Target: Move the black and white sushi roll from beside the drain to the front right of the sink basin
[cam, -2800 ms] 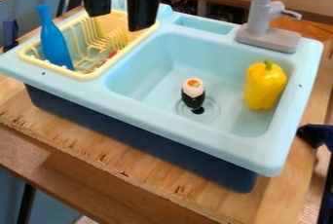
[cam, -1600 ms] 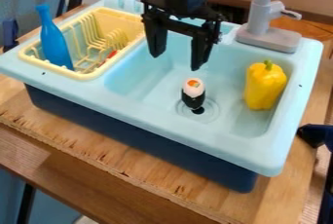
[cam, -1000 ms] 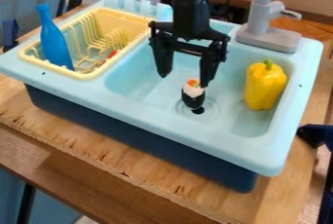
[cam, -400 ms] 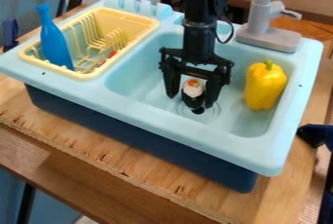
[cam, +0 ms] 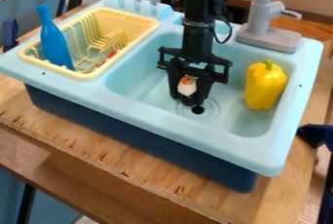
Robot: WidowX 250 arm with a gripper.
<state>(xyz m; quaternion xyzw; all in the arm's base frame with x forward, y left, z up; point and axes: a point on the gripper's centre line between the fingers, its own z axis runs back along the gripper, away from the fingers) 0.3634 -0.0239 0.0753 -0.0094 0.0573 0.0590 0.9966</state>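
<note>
The gripper [cam: 187,100] hangs down in the light blue sink [cam: 148,79], shut on a sushi roll [cam: 187,86]. A finger stands on either side of the roll. Its white top with an orange spot shows between them, while its black lower part is mostly hidden against the black fingers. Just to the right and below is the dark drain hole. A yellow bell pepper [cam: 265,85] stands upright at the sink's right side, apart from the gripper.
At the left, a yellow dish rack [cam: 88,76] holds a blue bottle [cam: 55,40] and a small red item [cam: 112,54]. The grey faucet [cam: 268,35] rises from the sink's back right edge. A dark object [cam: 315,135] is at the right edge of the view.
From the upper left, the gripper came right and down into the sink. Its fingers then closed on the sushi roll, which has shifted slightly left and now leans a little.
</note>
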